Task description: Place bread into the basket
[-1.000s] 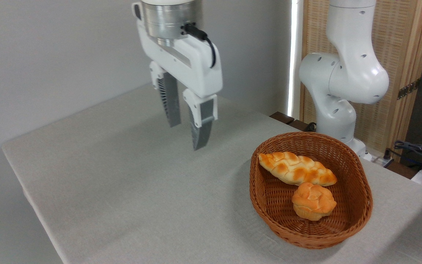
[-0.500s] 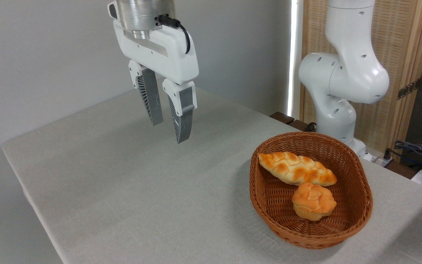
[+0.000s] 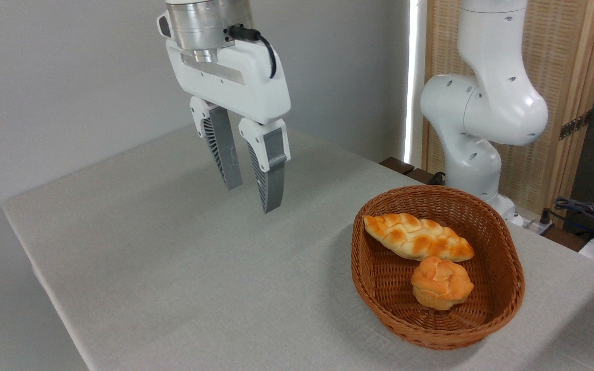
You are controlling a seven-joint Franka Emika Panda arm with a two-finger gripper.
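from the fixed camera, the only view: hand hanging high over the far middle of the desk, fingers pointing down and fully parted, nothing between them. well off to the right, the basket sitting flat on the desk near its right edge, and inside it the bread — resting on the woven floor toward the near end, just beside a longer braided loaf lying across the far half, possibly touching it at one end; hard to tell. judging by that, placement looks finished, with the hand clear of the basket and free. as for handling: probably light and soft, with a knotted, creased top that would dent under a hard squeeze, so a gentle close across the widest part of the round body, low on the sides below the knot, seems the safest hold. surface looks matte rather than glossy, so likely not slippery. crowding by the loaf on one side and the basket wall on the other would leave little room for fingers — approach from straight above, fingers lined up along the free direction.
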